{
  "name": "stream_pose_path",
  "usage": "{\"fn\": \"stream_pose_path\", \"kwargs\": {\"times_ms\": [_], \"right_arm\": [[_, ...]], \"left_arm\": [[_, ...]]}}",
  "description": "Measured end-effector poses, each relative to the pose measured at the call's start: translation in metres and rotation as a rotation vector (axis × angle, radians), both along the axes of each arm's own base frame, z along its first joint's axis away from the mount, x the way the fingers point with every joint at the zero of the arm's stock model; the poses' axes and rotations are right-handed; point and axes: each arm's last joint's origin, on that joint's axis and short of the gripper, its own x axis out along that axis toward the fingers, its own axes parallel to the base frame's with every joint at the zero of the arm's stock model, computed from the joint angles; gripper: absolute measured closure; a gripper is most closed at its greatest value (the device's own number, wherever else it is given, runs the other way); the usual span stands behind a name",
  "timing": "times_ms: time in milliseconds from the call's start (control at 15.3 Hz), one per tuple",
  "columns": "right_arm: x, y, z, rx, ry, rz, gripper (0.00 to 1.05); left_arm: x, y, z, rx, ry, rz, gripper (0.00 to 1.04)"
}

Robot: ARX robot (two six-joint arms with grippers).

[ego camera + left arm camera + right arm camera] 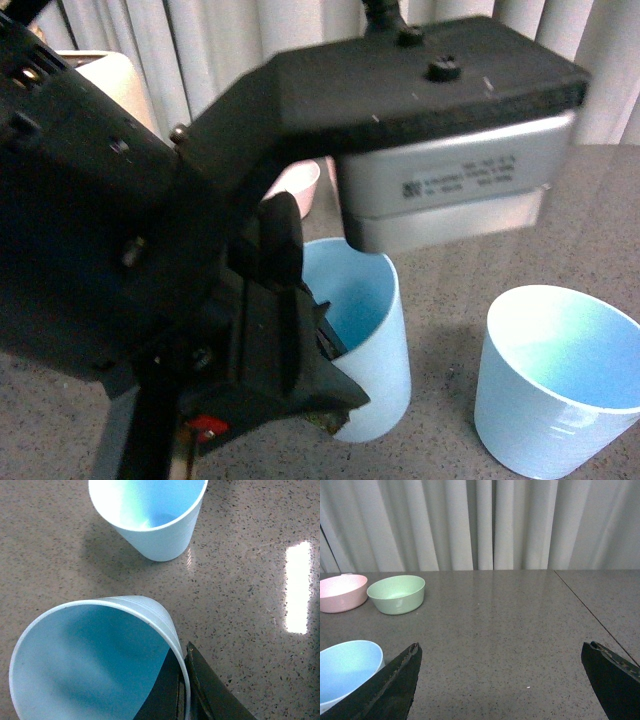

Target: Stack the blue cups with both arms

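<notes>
The left tool straddles the rim of one light blue, tapered, handleless plastic cup. One black finger is inside and one outside, both tight against the wall, so it reads as clamped on that cup. In the front view the cup appears to sit on the speckled grey surface. The second matching light blue plastic cup stands upright near it, not touching, mouth up. The right tool is spread wide with nothing between its fingers. A blue rim shows just beside one finger, but I cannot tell which cup it belongs to.

These cups look thin-walled, light and slightly flexible, with a matte skin that should not slip. A rim pinch should carry one, though a hard squeeze could push the mouth oval. The taper should let them nest if lowered straight. The free cup could skid or tip, so steadying it by its side wall seems wise.

Both cups are empty. A pale pink plastic bowl and a pale green plastic bowl, close together, also look empty.
</notes>
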Motion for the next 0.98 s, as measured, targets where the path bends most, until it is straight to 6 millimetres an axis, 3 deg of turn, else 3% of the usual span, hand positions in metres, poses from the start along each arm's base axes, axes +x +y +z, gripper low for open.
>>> {"fn": "stream_pose_path", "kwargs": {"times_ms": [588, 654, 981], "right_arm": [[0.0, 0.0, 0.0, 0.0, 0.0, 0.0, 0.07], [0.0, 0.0, 0.0, 0.0, 0.0, 0.0, 0.07], [0.0, 0.0, 0.0, 0.0, 0.0, 0.0, 0.07]], "left_arm": [[-0.002, -0.012, -0.018, 0.076, 0.029, -0.031, 1.03], [-0.002, -0.013, -0.018, 0.085, 0.021, -0.031, 0.98], [-0.003, -0.013, -0.018, 0.098, 0.015, -0.051, 0.48]]}}
